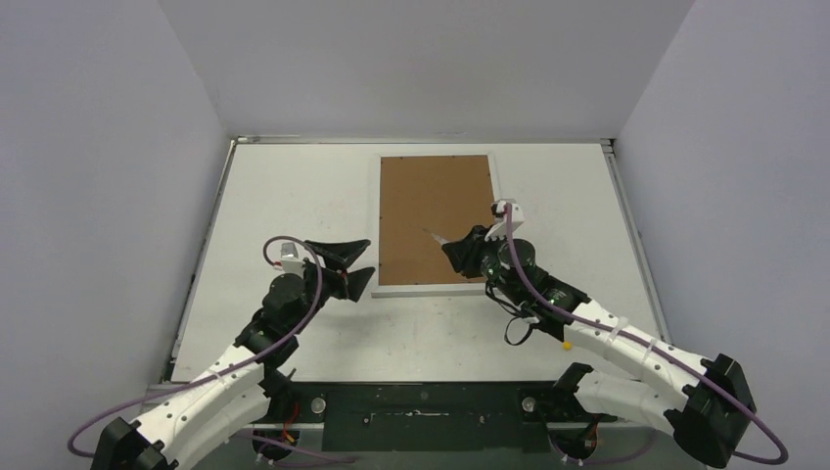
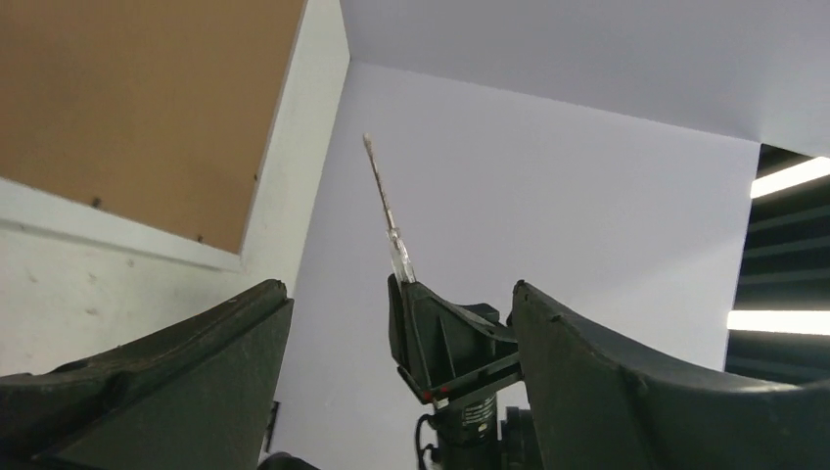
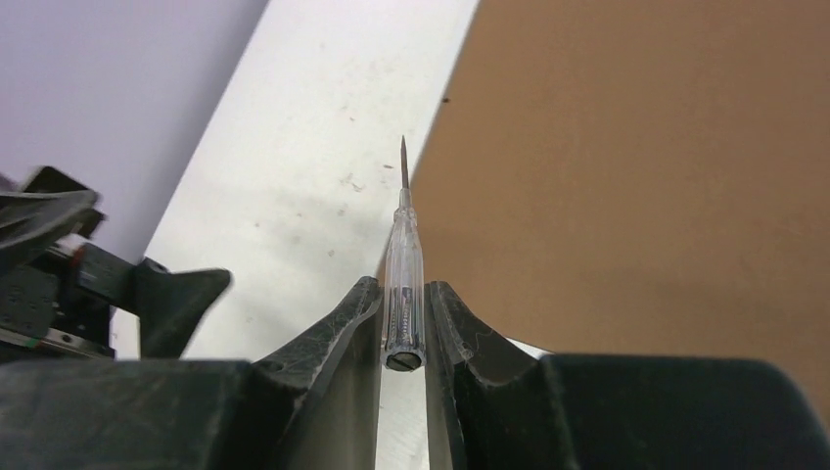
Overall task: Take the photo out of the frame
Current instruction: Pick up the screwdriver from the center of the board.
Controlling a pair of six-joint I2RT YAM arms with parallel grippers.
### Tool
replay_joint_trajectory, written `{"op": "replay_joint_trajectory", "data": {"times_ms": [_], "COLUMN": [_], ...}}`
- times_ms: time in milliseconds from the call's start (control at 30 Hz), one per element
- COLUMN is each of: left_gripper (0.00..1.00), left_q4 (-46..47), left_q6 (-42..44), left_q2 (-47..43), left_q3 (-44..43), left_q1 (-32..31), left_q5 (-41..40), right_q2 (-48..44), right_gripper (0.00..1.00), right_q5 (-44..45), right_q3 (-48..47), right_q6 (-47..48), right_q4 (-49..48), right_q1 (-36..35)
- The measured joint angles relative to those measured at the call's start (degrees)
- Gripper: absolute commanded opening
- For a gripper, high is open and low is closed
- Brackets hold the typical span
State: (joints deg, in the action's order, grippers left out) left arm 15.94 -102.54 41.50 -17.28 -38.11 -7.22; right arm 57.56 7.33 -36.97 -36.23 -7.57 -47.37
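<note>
The frame (image 1: 431, 211) lies face down on the table, showing its brown fibreboard back inside a white border. The photo is hidden under that back. My right gripper (image 1: 458, 250) hovers over the frame's lower right part, shut on a clear-handled screwdriver (image 3: 403, 250). The screwdriver's thin tip points toward the left edge of the brown back (image 3: 636, 176). My left gripper (image 1: 364, 260) stands open and holds nothing beside the frame's near-left corner. In the left wrist view the screwdriver (image 2: 387, 211) sticks up from the right gripper (image 2: 431, 323) between my open left fingers.
White walls enclose the table (image 1: 294, 196) at the left, right and back. Both arm bases sit at the near edge on a dark rail (image 1: 421, 416). Bare tabletop lies left, right and in front of the frame.
</note>
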Motion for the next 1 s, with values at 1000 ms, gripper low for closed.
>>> {"op": "replay_joint_trajectory", "data": {"times_ms": [1000], "left_gripper": [0.74], "left_q4": [1.0], "left_q6": [81.1], "left_q2": [5.9], "left_q3": [-9.8], "left_q1": [-11.6], "left_q5": [15.1], "right_q2": [8.1], "right_gripper": [0.07], "right_q5": [-43.6], "right_q3": [-18.8], "right_q6": [4.5], "right_q4": [37.9], "right_q1": [23.0]}}
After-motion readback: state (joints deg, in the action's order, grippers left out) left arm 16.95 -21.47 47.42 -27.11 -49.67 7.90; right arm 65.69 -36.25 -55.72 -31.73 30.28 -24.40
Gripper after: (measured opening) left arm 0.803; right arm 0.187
